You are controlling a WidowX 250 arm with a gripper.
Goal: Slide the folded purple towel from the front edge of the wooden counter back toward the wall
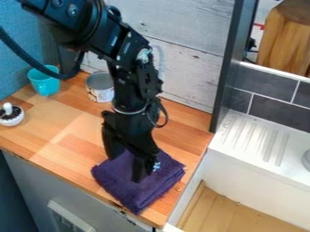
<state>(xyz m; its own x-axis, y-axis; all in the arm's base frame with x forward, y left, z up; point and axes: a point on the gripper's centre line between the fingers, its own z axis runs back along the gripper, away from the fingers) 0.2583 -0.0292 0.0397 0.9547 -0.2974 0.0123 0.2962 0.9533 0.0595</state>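
The black gripper [126,166] hangs down over a folded purple cloth [134,194] near the front right of the wooden counter. Its two fingers stand apart, one at the cloth's back left edge and the other over its middle, with purple fabric showing between them. Whether the fingertips touch the cloth, I cannot tell. The cloth lies flat, partly hidden under the gripper, with one corner at the counter's front edge.
At the back left stand a turquoise cup [43,82] and a metal can [100,89]. A small white pot with dark contents [11,116] sits at the far left. Right of the counter are a dark upright post [226,68] and a white sink unit [257,156].
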